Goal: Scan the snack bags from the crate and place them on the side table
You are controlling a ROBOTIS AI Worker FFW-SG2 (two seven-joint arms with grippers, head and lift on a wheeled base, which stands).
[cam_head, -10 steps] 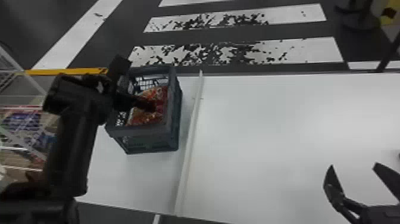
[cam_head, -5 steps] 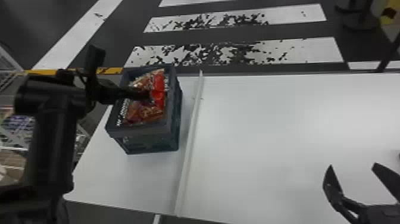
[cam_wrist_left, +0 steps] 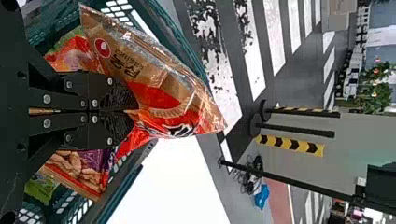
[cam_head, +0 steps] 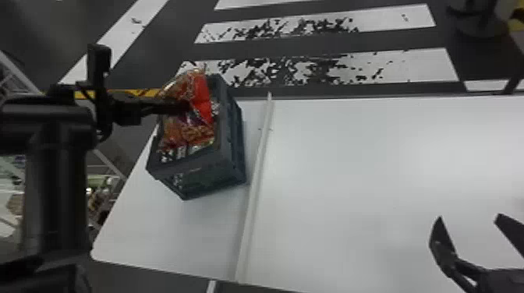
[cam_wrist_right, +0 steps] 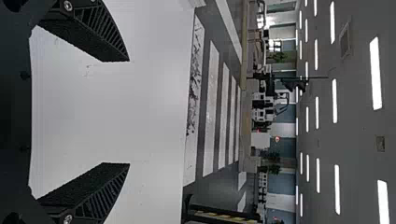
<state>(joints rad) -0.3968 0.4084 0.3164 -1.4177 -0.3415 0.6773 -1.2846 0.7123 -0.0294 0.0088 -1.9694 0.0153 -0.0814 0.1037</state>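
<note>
Red-and-brown snack bag (cam_head: 202,95) pinched in our left gripper (cam_wrist_left: 135,111), over the crate (cam_head: 206,177), centre-left in head view; right gripper (cam_head: 470,217) gapes, lower right. Slick film could slip on us, or we snag the rim (cam_head: 195,165) lifting low.

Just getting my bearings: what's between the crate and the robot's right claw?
In the head view, a long pale strip beside the crate, then white tabletop stretching toward the open right gripper.

Left end effector (cam_head: 186,106) higher; gripped snack bag (cam_head: 201,93) lifted with it from crate (cam_head: 195,164).
</note>
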